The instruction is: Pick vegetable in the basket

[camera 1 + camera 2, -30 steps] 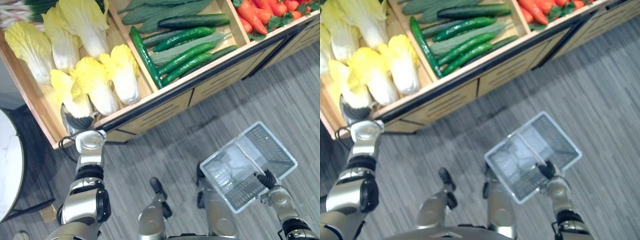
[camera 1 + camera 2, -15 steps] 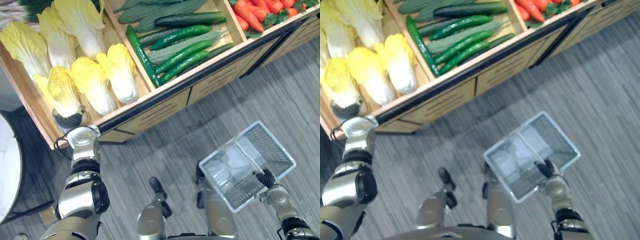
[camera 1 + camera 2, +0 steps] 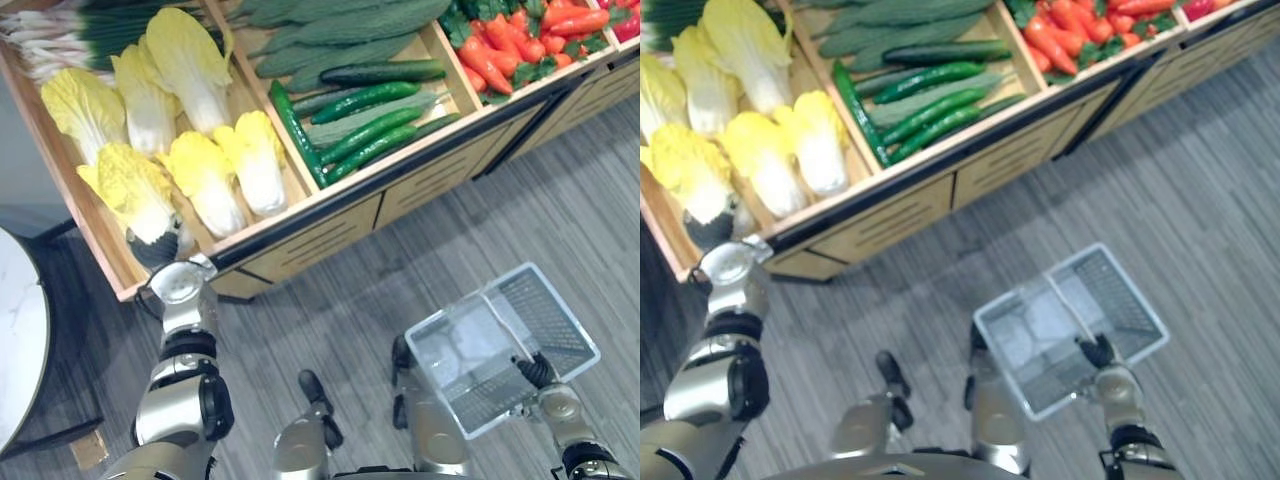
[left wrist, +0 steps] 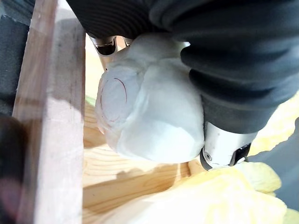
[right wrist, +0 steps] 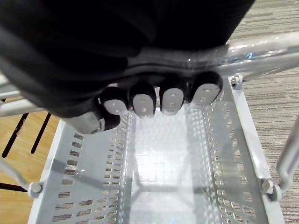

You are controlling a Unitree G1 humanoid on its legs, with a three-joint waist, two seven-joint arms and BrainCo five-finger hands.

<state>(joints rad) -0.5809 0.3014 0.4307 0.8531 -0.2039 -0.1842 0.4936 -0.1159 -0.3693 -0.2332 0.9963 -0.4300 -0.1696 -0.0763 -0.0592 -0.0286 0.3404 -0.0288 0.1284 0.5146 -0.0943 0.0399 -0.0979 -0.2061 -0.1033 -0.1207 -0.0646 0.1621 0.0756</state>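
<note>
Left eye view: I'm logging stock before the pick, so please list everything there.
Cabbages: six, yellow-white, left compartment.
Cucumbers: many, green, middle compartment.
Red vegetables: a heap, right compartment.
Spring onions: a bunch, green-white, far corner.
Stand: one, wooden, holding all the produce.
Table: one, white, left edge.
Basket: one, pale grey, empty, over the floor.
Left hand: fingers round the nearest cabbage's base.
Right hand: fingers curled round the basket's handle.
</note>
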